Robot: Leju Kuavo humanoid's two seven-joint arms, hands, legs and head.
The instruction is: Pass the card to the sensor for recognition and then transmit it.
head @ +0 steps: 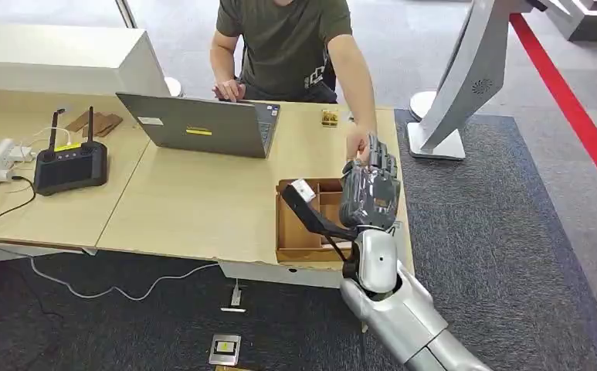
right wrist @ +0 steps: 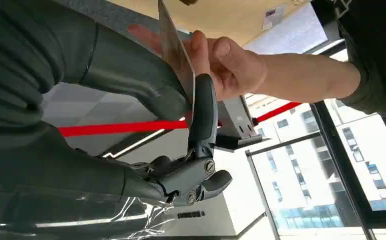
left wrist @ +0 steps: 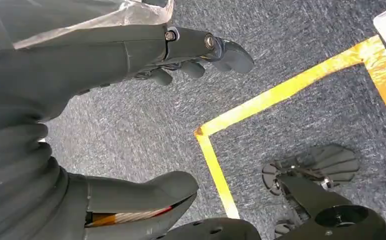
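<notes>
Your right hand pinches the thin, flat card between thumb and finger; a person's hand grasps it too; your left hand hangs loosely spread, holding nothing.

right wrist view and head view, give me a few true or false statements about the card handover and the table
1. The right hand pinches the card between thumb and a finger. True.
2. A person's hand touches the card. True.
3. The laptop on the table is closed flat. False: it stands open in front of the person.
4. The left hand holds a second card. False: it hangs over the carpet, holding nothing.
5. The cardboard box sits on the floor. False: it sits on the table near its front edge.
</notes>
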